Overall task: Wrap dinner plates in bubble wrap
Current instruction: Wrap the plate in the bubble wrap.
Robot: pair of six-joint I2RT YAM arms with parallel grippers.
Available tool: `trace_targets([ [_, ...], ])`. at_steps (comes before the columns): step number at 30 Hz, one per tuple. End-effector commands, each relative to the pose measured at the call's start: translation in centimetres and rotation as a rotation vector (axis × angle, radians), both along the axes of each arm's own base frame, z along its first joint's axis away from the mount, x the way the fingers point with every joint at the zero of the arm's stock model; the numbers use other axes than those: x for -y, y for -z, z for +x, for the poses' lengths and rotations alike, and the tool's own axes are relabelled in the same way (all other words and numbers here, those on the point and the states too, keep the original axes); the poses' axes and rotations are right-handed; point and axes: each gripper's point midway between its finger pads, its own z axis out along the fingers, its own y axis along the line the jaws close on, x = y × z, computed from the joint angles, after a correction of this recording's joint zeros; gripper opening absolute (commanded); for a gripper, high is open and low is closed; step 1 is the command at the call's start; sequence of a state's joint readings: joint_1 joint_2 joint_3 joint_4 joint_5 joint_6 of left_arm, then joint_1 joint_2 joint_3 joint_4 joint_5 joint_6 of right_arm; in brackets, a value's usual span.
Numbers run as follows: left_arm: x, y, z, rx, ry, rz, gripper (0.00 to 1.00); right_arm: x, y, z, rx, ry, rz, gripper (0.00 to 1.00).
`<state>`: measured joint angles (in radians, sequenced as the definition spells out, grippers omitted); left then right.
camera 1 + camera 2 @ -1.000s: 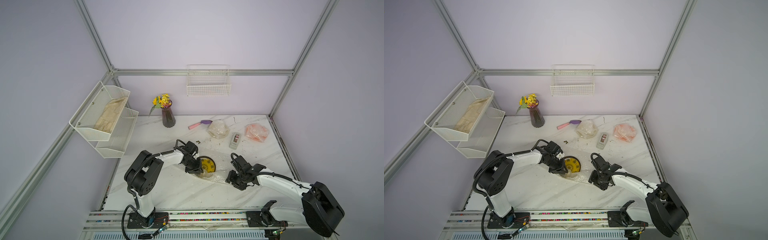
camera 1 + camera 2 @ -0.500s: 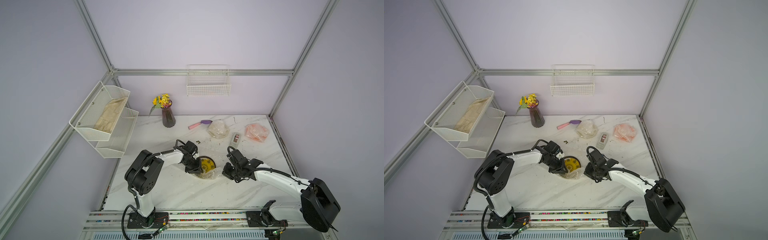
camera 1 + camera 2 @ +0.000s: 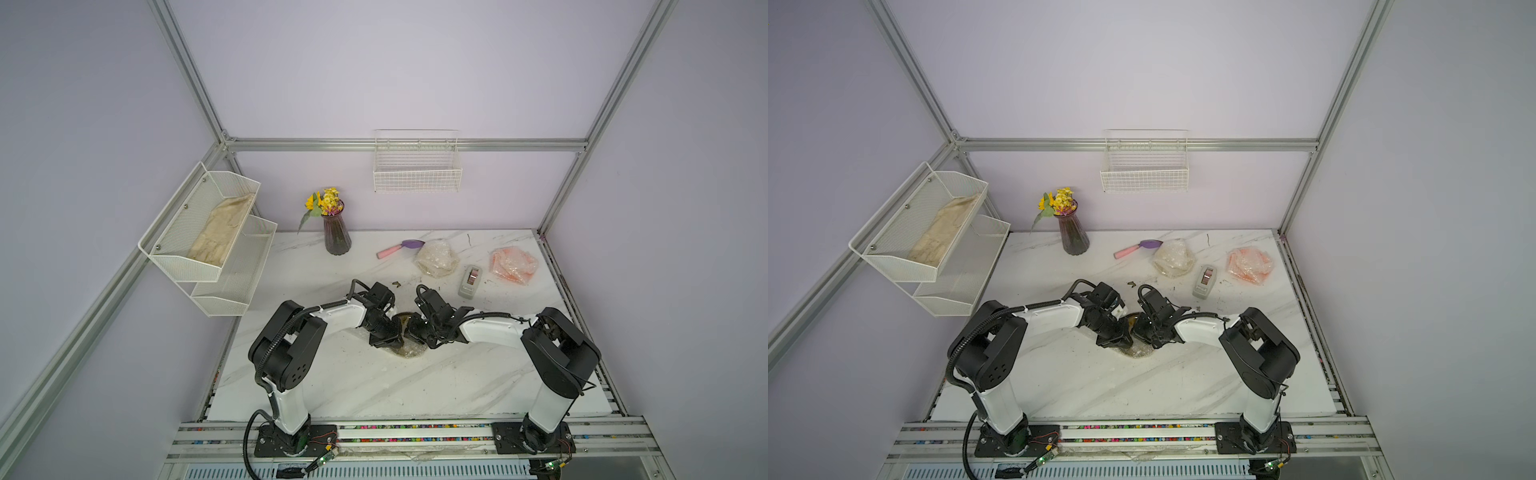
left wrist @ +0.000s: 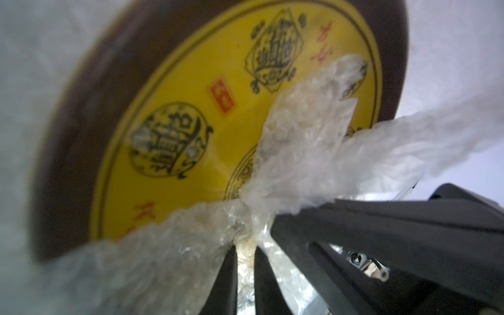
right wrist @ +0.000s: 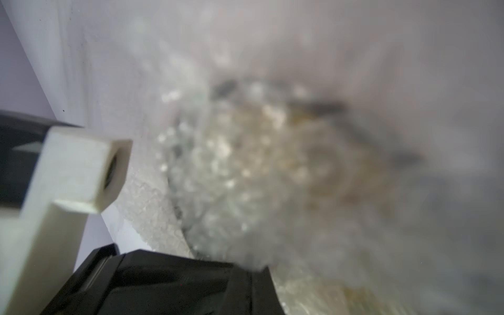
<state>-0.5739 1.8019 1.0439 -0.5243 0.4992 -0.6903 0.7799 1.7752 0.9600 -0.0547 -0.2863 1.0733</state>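
The yellow dinner plate [image 4: 191, 114] with a dark rim lies mid-table, mostly hidden under both grippers in both top views [image 3: 402, 320] [image 3: 1128, 322]. Crinkly bubble wrap [image 4: 300, 152] is bunched across its face and spreads beneath it [image 3: 409, 351]. My left gripper [image 4: 245, 272] is shut on a fold of the wrap at the plate's left edge [image 3: 388, 336]. My right gripper [image 5: 252, 283] is shut on the wrap too, reaching over the plate from the right [image 3: 415, 330]. The right wrist view shows the plate blurred through the wrap [image 5: 245, 169].
At the back of the table sit a wrapped cream bundle [image 3: 436, 257], a wrapped orange bundle [image 3: 513, 264], a grey tape dispenser [image 3: 469, 281], a pink-handled spatula [image 3: 399, 247] and a flower vase [image 3: 336, 232]. A white rack [image 3: 216, 245] hangs at the left.
My right gripper shut and moved left over the plate, drawing bubble wrap across its yellow face. The left arm stayed put, its jaws closing slightly.
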Motion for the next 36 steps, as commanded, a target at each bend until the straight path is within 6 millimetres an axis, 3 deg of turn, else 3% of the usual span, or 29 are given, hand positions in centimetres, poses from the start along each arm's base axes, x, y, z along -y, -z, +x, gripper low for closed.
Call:
trace_targets([
  [1,-3.2,-0.7,-0.2,0.038,-0.058,0.12,0.15,0.1,2.0,-0.4,-0.045,0.016,-0.022,0.0],
  [3,-2.7,-3.4,0.6,0.105,-0.061,0.074,0.16,0.2,3.2,-0.9,-0.079,0.028,-0.009,0.0],
  [6,-1.3,-5.2,0.7,0.096,-0.049,-0.007,0.16,0.0,3.7,-1.3,-0.105,0.032,0.008,0.0],
  [18,2.2,-3.2,4.9,0.068,-0.062,-0.071,0.17,1.0,3.6,-4.4,-0.156,0.0,0.033,0.0],
  [23,2.5,-1.9,5.2,0.043,-0.064,-0.059,0.17,0.5,3.0,-4.4,-0.153,-0.016,0.053,0.0],
  [25,2.5,-2.6,4.9,0.047,-0.062,-0.073,0.16,0.4,2.6,-4.4,-0.147,-0.024,0.053,0.0],
  [29,1.2,-6.4,5.1,0.149,-0.104,-0.052,0.14,0.9,2.9,-4.5,-0.15,-0.019,0.029,0.0],
  [32,2.0,-8.4,5.4,0.178,-0.098,-0.107,0.01,1.0,3.2,-4.8,-0.154,-0.02,0.024,0.0],
  [36,4.5,-7.3,4.9,0.119,-0.044,-0.141,0.01,0.9,3.4,-5.0,-0.162,-0.025,0.023,0.0],
])
